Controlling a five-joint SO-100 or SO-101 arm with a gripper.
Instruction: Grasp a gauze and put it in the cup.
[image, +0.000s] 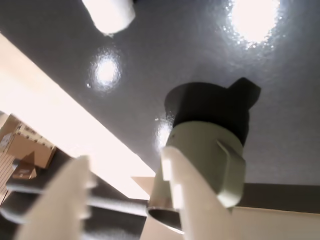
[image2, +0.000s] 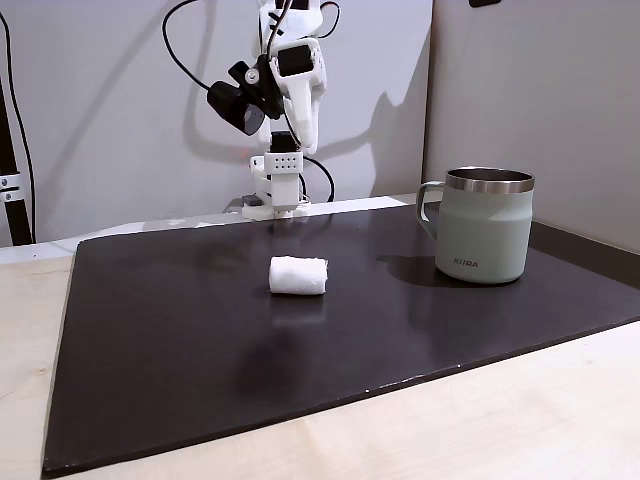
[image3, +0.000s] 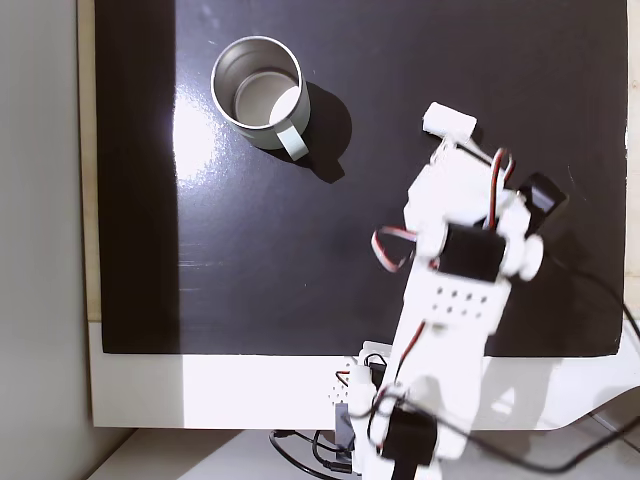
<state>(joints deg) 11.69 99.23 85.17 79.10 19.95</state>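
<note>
Claw (image: 125, 200) hanging partly open and empty, well clear of gauze (image2: 298, 275); roll is lying loose, could roll away from cup (image2: 487, 237).

You've got the gauze (image2: 298, 276), a small white soft cloth roll, lying on its side on the dark mat, alone. The cup (image2: 486, 238) sits well apart at its 3 o'clock in this fixed view: pale sage-green mug, steel rim, upright, handle toward the roll, small dark lettering low on the wall. From above, the cup (image3: 288, 135) is open-mouthed, handle at 5 o'clock, roll (image3: 449, 121) at its 3 o'clock.
</note>
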